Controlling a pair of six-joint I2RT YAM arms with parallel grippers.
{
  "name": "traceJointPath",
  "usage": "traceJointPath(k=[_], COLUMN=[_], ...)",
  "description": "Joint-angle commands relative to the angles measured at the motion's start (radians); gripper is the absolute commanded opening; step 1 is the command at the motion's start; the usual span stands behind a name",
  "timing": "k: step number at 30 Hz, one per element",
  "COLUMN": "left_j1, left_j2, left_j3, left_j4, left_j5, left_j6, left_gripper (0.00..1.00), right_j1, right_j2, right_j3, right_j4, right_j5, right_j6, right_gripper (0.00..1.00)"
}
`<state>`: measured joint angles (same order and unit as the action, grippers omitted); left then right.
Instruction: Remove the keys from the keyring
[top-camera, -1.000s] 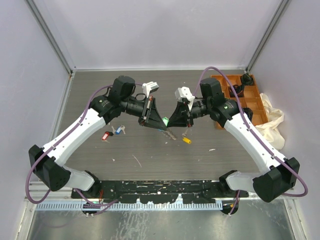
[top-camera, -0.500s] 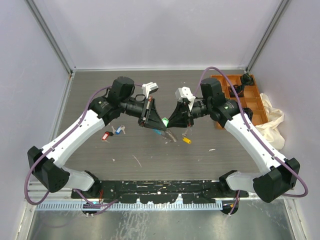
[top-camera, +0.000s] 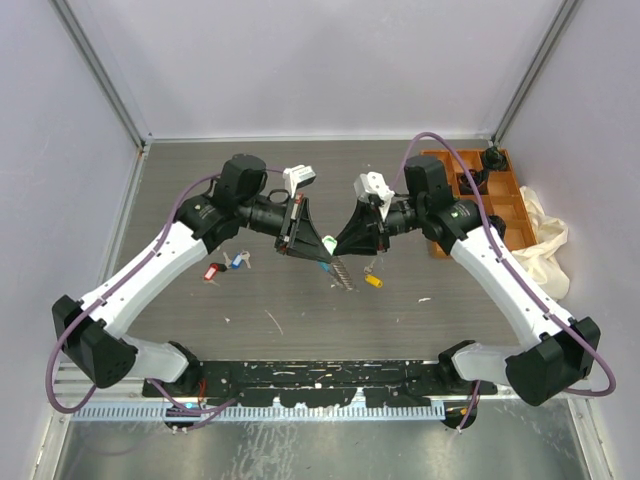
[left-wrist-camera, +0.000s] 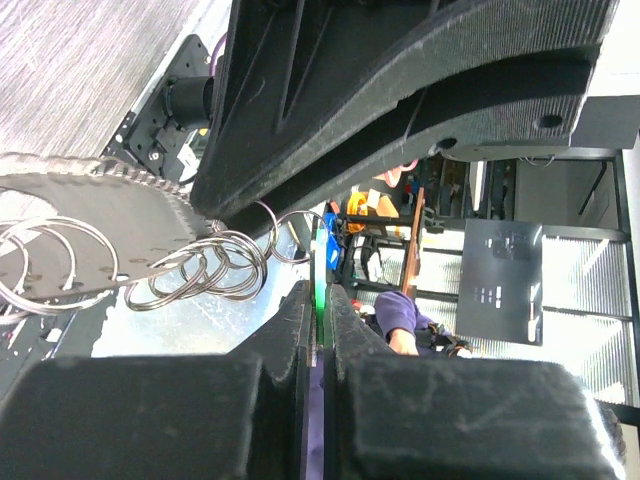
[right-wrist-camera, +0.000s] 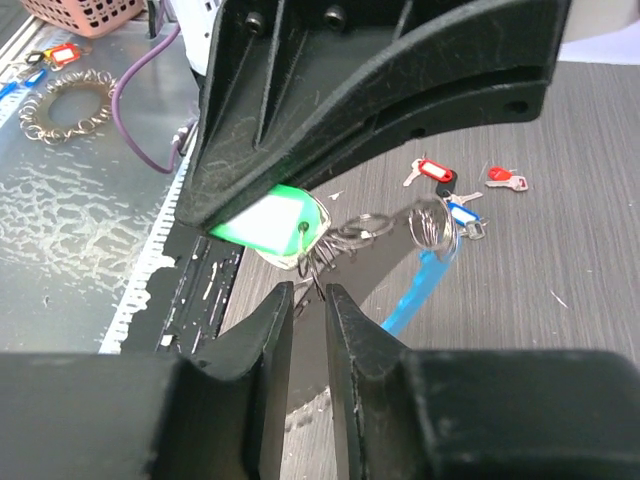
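No lettering, number or brand is showing legibly in any view. In the left wrist view, a grey panel (left-wrist-camera: 490, 290) far off on the right is carrying a few small pale marks, too blurred to read. In the right wrist view, the green key head (right-wrist-camera: 268, 222) is showing a plain face. The red-headed key (right-wrist-camera: 436, 169) on the table is showing a white label window with no writing that can be made out.

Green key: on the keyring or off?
On. In the right wrist view the green key, pinched in the left gripper, has wire rings of the keyring threaded through its hole.
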<state>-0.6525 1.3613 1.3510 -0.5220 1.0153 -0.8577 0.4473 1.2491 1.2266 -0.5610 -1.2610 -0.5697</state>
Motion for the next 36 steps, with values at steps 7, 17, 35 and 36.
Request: traceJointPath(k=[7,17,35,36], left_j1=[0.007,0.008,0.007,0.007], left_j2=[-0.063,-0.070,-0.070,-0.069], left_j3=[-0.001,-0.012,-0.016,-0.016], left_j4=[0.068,0.097,0.127,0.129], left_j5=[0.051,0.058,0.066,0.067], left_j6=[-0.019,-0.043,-0.063,-0.065], left_gripper=[0.00,0.00,0.00,0.00], right_j1=[-0.022,-0.022,-0.001,0.001], right_j2=[-0.051,-0.042,-0.024,-0.023], right_j3=[0.010,0.010,-0.010,-0.010], right_j4=[0.013,0.051,0.115,0.117], right_j5=[-0.054,-0.035,-0.073,-0.073], right_j6=[0.000,0.031,0.088,0.088], right_gripper=[0.16,0.35,0.30,0.30])
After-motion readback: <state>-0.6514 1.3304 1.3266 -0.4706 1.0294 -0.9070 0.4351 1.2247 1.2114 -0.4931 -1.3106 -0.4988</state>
